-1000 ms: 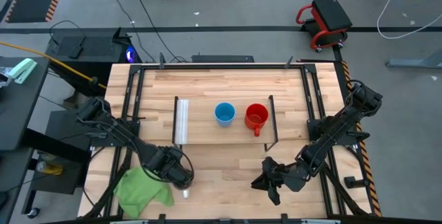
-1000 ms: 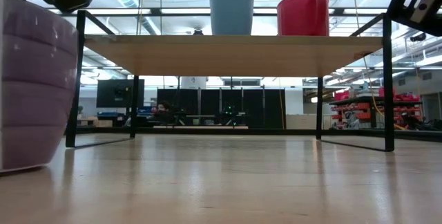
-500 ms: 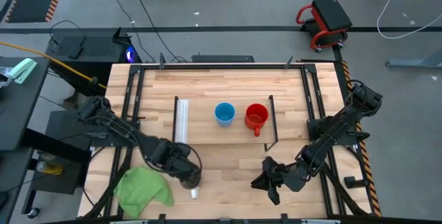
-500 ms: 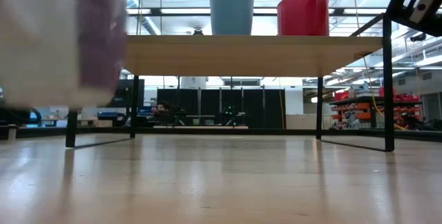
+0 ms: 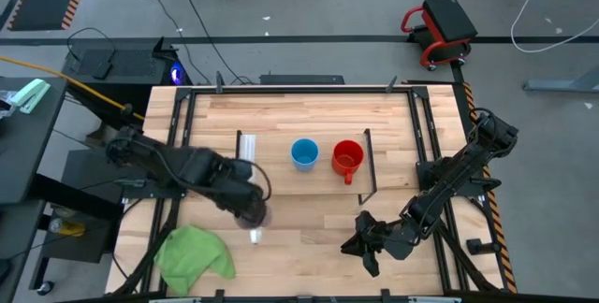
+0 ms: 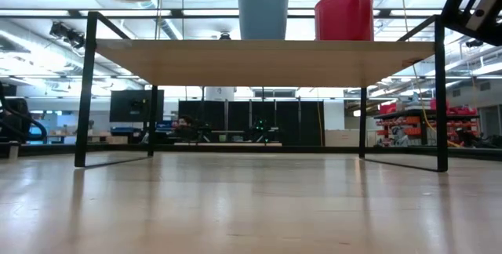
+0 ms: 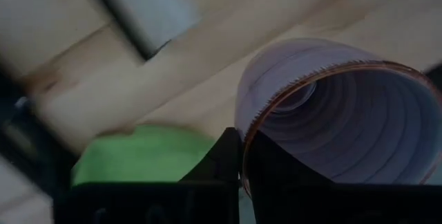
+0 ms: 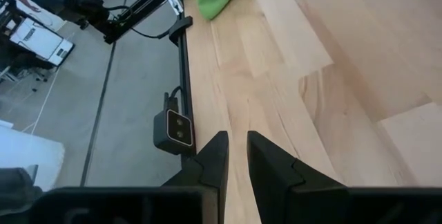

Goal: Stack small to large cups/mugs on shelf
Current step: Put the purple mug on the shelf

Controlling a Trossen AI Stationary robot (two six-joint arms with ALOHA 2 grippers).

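A light-wood table (image 5: 309, 238) carries a low shelf (image 5: 281, 177), on which a blue cup (image 5: 303, 153) and a red mug (image 5: 347, 157) stand side by side. A purple mug (image 7: 345, 120) is clamped by its rim in the left gripper (image 5: 248, 211), lifted near the shelf's front edge. The right gripper (image 5: 363, 244), fingers slightly parted and empty, is parked on the table's right side. The thin rim grip could slip, or the shelf frame could be struck.
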